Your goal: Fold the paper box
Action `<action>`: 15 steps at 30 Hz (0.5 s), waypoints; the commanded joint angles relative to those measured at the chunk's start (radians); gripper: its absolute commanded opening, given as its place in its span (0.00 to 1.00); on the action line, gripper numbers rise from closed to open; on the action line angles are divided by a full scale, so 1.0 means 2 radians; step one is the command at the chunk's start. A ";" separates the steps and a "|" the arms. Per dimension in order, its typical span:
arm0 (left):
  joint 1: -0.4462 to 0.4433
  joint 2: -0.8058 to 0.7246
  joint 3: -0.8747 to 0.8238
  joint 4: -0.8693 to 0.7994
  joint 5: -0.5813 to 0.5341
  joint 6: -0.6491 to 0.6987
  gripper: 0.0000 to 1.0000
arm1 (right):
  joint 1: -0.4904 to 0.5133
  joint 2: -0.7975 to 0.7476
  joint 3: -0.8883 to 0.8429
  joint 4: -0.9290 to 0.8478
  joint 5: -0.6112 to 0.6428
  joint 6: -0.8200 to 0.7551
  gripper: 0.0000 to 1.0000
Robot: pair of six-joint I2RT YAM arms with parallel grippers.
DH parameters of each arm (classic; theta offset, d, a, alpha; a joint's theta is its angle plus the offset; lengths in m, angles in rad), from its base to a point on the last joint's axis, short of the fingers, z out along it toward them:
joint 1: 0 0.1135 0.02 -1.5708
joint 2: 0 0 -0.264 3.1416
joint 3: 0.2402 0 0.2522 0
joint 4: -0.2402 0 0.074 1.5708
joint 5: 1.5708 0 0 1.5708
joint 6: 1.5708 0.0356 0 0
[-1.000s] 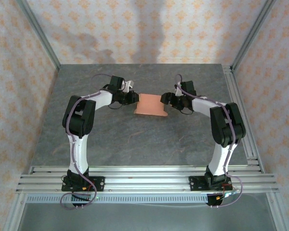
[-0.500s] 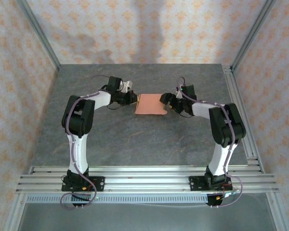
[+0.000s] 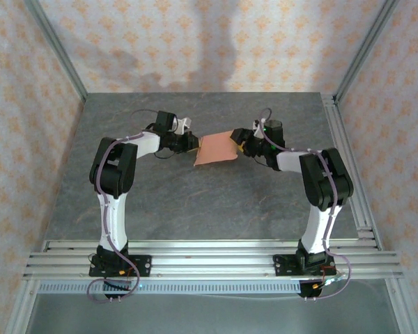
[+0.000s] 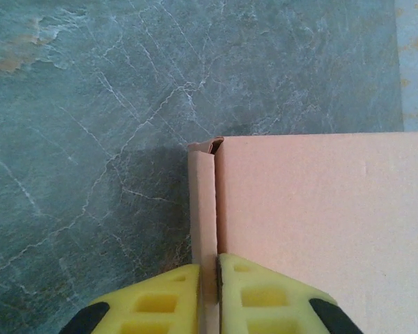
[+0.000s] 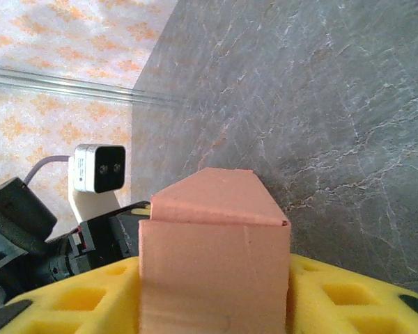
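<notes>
One part-folded salmon paper box (image 3: 214, 148) spans left hand (image 4: 210, 270) and right hand (image 5: 216, 282).

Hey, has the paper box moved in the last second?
Yes. The right end of the paper box swung toward the far edge of the table; its left end stayed put.

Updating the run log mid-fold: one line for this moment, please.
left gripper: pinching paper box edge flap | right gripper: closing across opposite end | box: spanning both grippers, mid-table
</notes>
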 commanded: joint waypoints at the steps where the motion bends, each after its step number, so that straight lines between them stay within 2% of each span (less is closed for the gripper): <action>1: 0.003 -0.009 -0.015 0.012 -0.014 0.007 0.23 | 0.001 -0.017 -0.004 0.015 -0.004 0.005 0.47; 3: 0.004 -0.030 -0.035 0.040 -0.032 0.002 0.31 | -0.001 -0.025 -0.004 0.007 0.001 0.005 0.45; 6: 0.003 -0.069 -0.074 0.092 -0.069 0.002 0.54 | -0.002 -0.035 -0.004 0.000 0.004 0.010 0.44; 11: -0.001 -0.152 -0.157 0.206 -0.136 0.030 0.70 | -0.010 -0.058 -0.005 -0.007 0.007 0.027 0.45; 15: -0.023 -0.211 -0.202 0.237 -0.189 0.124 0.79 | -0.020 -0.082 -0.007 -0.011 0.007 0.044 0.45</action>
